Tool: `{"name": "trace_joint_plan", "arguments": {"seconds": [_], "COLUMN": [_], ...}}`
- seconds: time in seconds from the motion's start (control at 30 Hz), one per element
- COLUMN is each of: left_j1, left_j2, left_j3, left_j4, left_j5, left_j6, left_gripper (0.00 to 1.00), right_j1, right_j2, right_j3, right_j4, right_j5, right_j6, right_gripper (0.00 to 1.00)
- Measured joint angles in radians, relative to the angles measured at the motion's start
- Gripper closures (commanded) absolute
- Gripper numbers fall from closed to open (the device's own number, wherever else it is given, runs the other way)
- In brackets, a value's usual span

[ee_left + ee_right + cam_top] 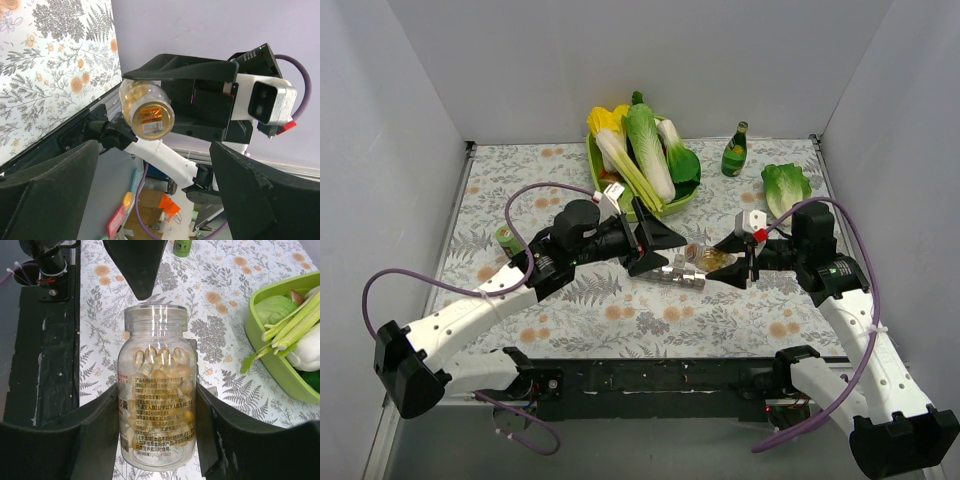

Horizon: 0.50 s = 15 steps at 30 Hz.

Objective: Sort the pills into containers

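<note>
1. The table, under a floral cloth, fills the middle of the overhead view.
2. A green tray of vegetables sits at upper centre. A green bottle and a lettuce leaf lie to its right, and a small can is at far left.
3. The left gripper, at centre frame, has its fingers spread wide and holds nothing.
4. The right gripper, just right of centre, pinches a pill bottle between its two fingers.
5. The pill bottle is clear with a printed label, and it fills the middle of the right wrist view.
6. The containers are a short silvery strip of joined cubes. They lie on the cloth just below the gap between the two grippers.
7. The pills are yellow and heaped inside the bottle. The compartments are too small to tell whether any hold pills.
</note>
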Motion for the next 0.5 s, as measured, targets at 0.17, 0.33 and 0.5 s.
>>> {"name": "trace_joint_plan", "arguments": {"seconds": [0.17,0.33,0.5], "left_j1": [-0.009,-0.015,-0.024], "left_j2": [0.063,0.119,0.157], "left_j3": [0.0,0.004,0.031], "left_j4": [0.043,0.048,0.05], "left_j5": [0.0,0.0,0.001], "left_j6": [-0.042,-0.057,-0.06], "left_gripper": [0.15,0.18,0.18], "right_j1": [0.011,0.019,0.024], "right_j2": [-0.001,-0.001,-0.001], "right_j3": [0.0,0.0,0.0], "right_j4": [-0.023,-0.03,-0.03], "right_j5": [0.032,0.045,0.051], "right_j6": [-0.035,-0.05,-0.052], "right_gripper": [0.99,0.99,0.99]}}
